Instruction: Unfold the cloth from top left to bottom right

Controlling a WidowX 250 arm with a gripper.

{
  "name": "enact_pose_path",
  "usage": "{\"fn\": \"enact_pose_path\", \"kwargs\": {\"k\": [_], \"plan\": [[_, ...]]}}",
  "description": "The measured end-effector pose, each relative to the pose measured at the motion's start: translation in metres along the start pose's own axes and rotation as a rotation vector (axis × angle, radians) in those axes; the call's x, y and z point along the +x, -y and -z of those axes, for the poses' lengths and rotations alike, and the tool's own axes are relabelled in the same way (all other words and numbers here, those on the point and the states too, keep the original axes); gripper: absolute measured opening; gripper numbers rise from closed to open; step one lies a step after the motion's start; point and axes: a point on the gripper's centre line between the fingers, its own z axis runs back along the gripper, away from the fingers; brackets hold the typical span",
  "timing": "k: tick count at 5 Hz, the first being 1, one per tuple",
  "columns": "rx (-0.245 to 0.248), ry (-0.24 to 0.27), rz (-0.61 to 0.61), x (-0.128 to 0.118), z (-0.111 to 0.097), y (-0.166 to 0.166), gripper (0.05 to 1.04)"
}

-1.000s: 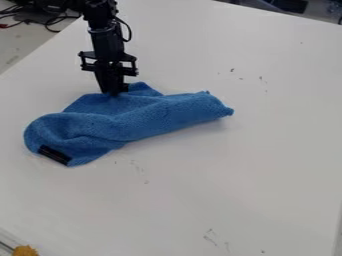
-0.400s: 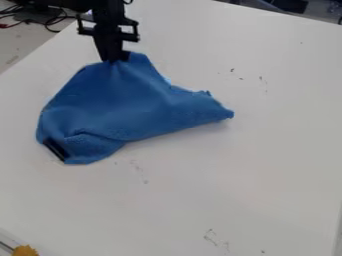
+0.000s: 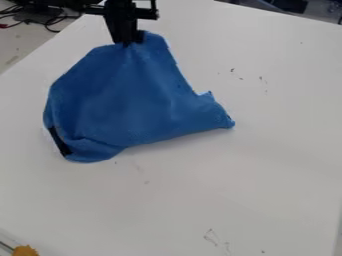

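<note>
Clamping a blue cloth bearing a black strip is the end effector.

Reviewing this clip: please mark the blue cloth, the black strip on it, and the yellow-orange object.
Blue cloth (image 3: 130,95): camera view, middle of its raised face.
Black strip (image 3: 59,141): camera view, about midway along it.
Yellow-orange object (image 3: 25,250): camera view, its visible middle.

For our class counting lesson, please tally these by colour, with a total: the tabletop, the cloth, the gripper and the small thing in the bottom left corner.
White: 1, the tabletop
Blue: 1, the cloth
Black: 1, the gripper
Yellow-orange: 1, the small corner thing
Total: 4
</note>
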Motion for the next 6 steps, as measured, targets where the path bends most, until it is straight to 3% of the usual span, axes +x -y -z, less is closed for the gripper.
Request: {"fn": "enact_pose_path", "kwargs": {"k": [1, 2, 3, 5, 6], "plan": [[-0.047, -0.017, -0.066, -0.034, -0.012, 0.027, 0.072], [-0.092, -0.066, -0.138, -0.071, -0.010, 0.050, 0.072], [-0.144, -0.103, -0.190, -0.092, 0.002, 0.061, 0.072], [-0.235, -0.160, -0.220, -0.110, 0.020, 0.075, 0.069], [-0.241, -0.159, -0.256, -0.125, 0.019, 0.082, 0.069]]}}
